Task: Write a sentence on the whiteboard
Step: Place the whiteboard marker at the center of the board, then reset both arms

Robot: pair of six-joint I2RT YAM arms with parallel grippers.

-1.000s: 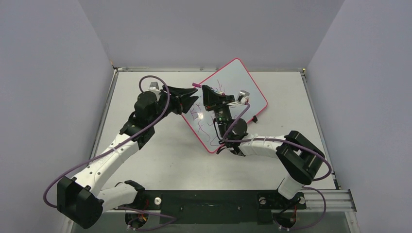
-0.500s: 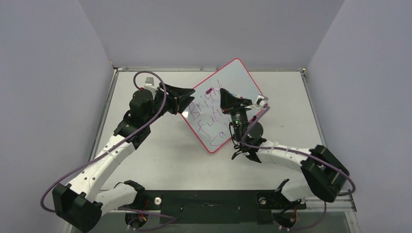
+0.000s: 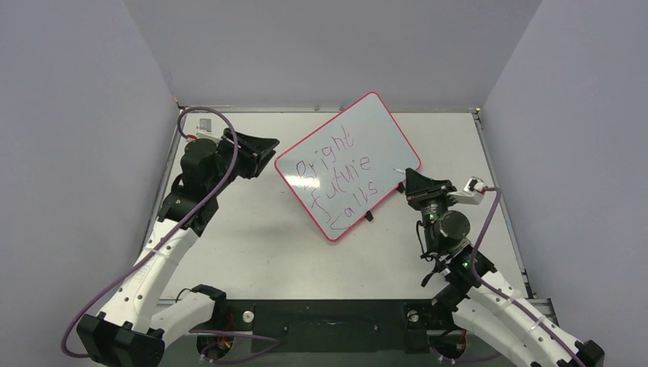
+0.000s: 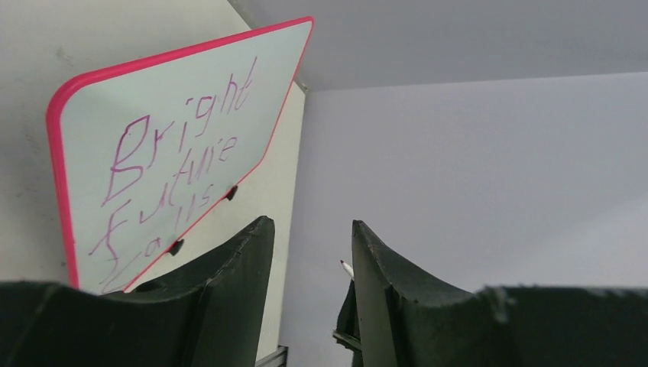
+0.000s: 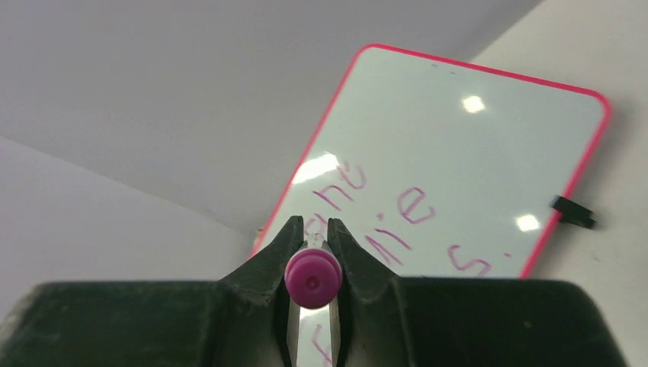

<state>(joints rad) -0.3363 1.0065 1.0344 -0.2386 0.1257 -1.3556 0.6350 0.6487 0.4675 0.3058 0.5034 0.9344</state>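
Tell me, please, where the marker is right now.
The marker is clamped in the right tool, end-on in the right wrist view; from above, it sits just inside the whiteboard's lower right edge.

sentence (image 5: 397, 222) last line partly behind jaws, marker (image 5: 312, 279) body mostly hidden

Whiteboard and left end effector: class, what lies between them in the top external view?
Nothing but a narrow strip of bare table lies between the left end effector and the whiteboard, as the top external view shows.
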